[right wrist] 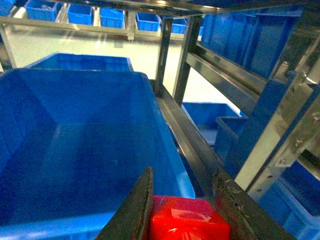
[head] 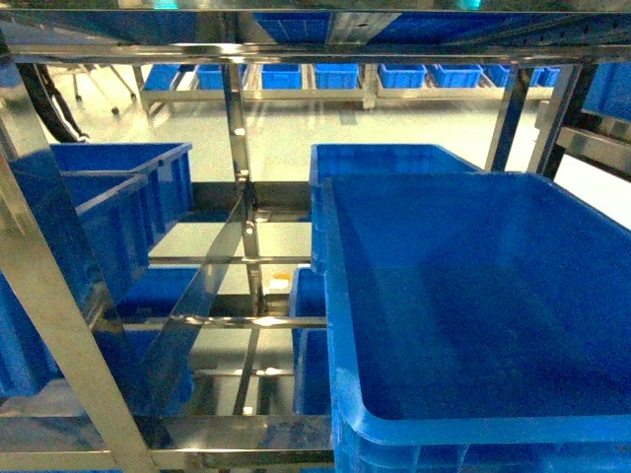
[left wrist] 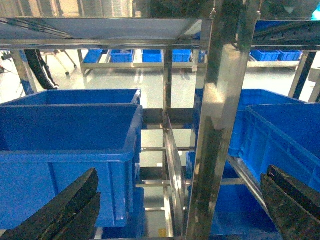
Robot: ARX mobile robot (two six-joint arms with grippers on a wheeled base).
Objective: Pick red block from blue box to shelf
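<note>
Right tool (right wrist: pixel 184 210): fingers closed on the red block (right wrist: pixel 187 220), which sits clamped between the two dark fingers at the bottom of the right wrist view.
Red block: held in the tool, above the near rim of a deep blue crate (right wrist: pixel 75 145); its stud cannot be made out.
Crate ahead of the right tool: open-topped, its floor bare in this view; a second blue crate (right wrist: pixel 82 61) stands just behind it.
Shelf (right wrist: pixel 172 55): shiny steel uprights and rails rise just right of the right tool and run away from it alongside the crate.
Left tool (left wrist: pixel 175 210): wide open, one dark finger low left and the other low right, nothing between them but the steel upright (left wrist: pixel 220 125) beyond.
Ahead of the left tool: a blue crate (left wrist: pixel 70 150) to its left, another (left wrist: pixel 285 135) to its right, both on the rack's rails.
Head view: neither tool shows; a large blue crate (head: pixel 473 305) fills the right side.
</note>
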